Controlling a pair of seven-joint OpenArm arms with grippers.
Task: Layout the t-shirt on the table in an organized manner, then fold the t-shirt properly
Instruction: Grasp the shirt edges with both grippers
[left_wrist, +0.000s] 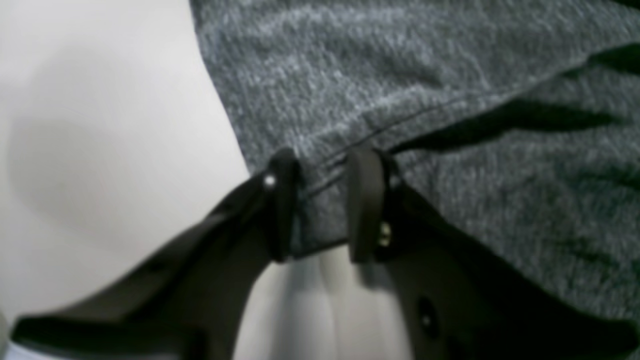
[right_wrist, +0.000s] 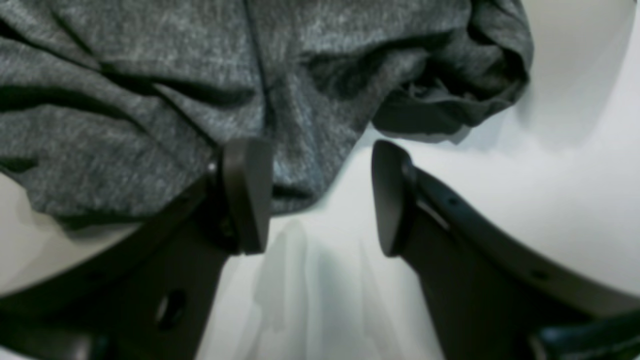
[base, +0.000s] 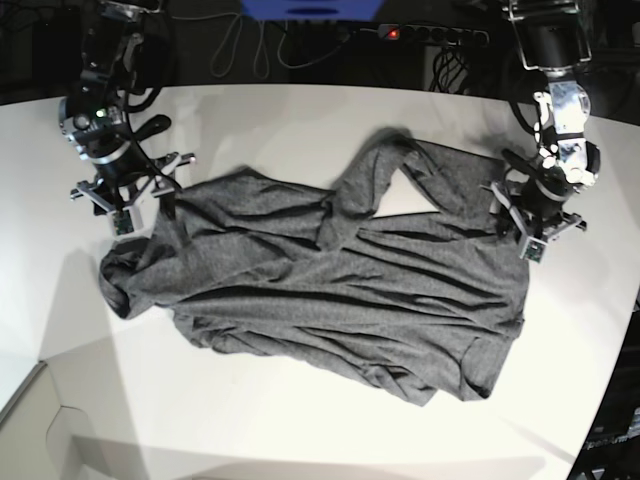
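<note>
- Shirt (base: 320, 290) lies crumpled and skewed across the middle of the table (base: 300, 430), wrinkled, one flap folded over near the top centre, so layout is not done yet
- Left gripper (left_wrist: 322, 200) sits at the shirt's corner on the base view's right; a hemmed edge runs between its jaws, which stand close together on the cloth. Looks like a pinch, but I cannot tell if it has fully bitten
- Right gripper (right_wrist: 320, 200) is at the opposite corner, jaws wide apart; one finger rests over the cloth edge, the other over bare table. Nothing held
- Doing the step well (my judgement): get the right gripper's jaws astride the hem before closing, same as the left, so both hold a seam and not a loose fold
- Grab one layer only if possible; the bunched lump just beside the right gripper suggests doubled fabric there
- Then pull the two corners apart and lift slightly so the shirt tensions flat, and drag it toward open table to shake out the folded flap
- Risk: a shallow pinch slips off soft knit under tension
- Writing: none readable. Shirt is plain, no print, no tag visible (both wrist views are blurred, so small labels could be missed)
</note>
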